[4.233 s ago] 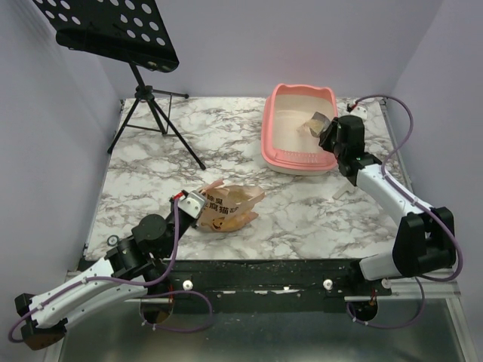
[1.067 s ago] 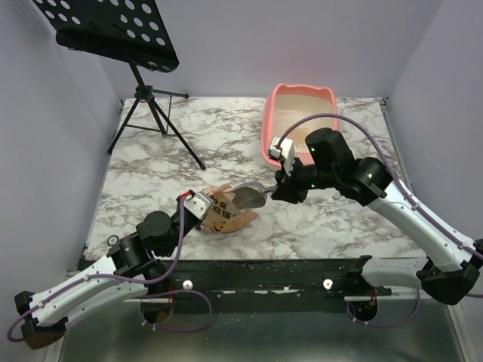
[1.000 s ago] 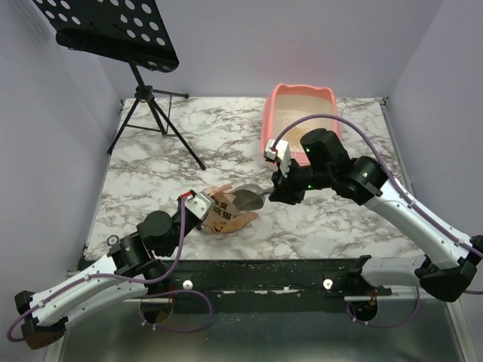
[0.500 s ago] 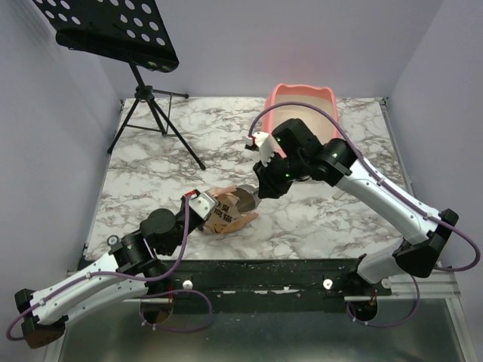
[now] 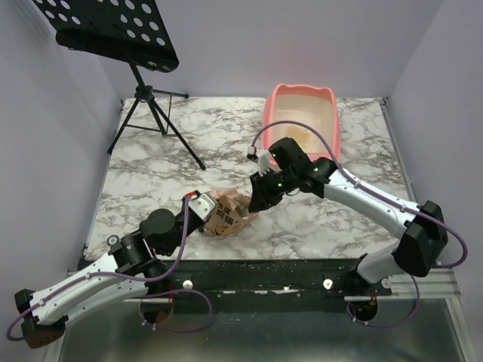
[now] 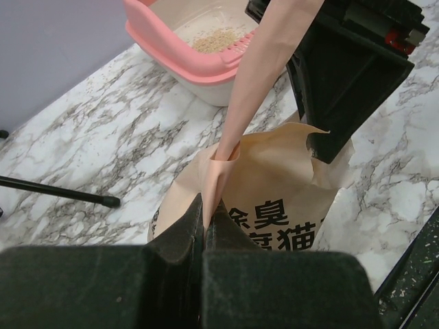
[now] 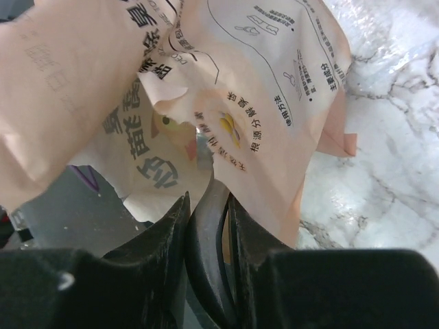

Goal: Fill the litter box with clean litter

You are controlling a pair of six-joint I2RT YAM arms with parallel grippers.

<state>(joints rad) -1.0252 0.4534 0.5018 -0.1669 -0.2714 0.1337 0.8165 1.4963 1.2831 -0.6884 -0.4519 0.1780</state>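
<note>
On marble table (image 5: 151,181), pinches bag (image 6: 274,178) rim in closed left gripper (image 6: 206,207), clamps scoop handle (image 7: 206,260) in right gripper (image 7: 208,200) inside bag; litter box (image 5: 267,132) beyond.

Matt tan paper on the bag (image 6: 274,205), creased and crumpled, with black print. Its edge sits flattened between the pads of my left tool (image 6: 204,205), which are matt black and finely grained.

Smooth pink plastic on the litter box (image 6: 180,60), with a soft sheen along the rim and a paler, duller inside. The clean litter (image 6: 212,40) is dry tan granules, rough and lustreless.

The counter (image 5: 317,222) is marble-patterned, smooth, low gloss.

The scoop handle (image 7: 206,253) in my right tool (image 7: 208,202) is dark and smooth with a faint shine; metal or plastic, I cannot tell. That tool's fingers are matt black.

The music stand (image 5: 113,30) is a black perforated sheet with a satin finish.
</note>
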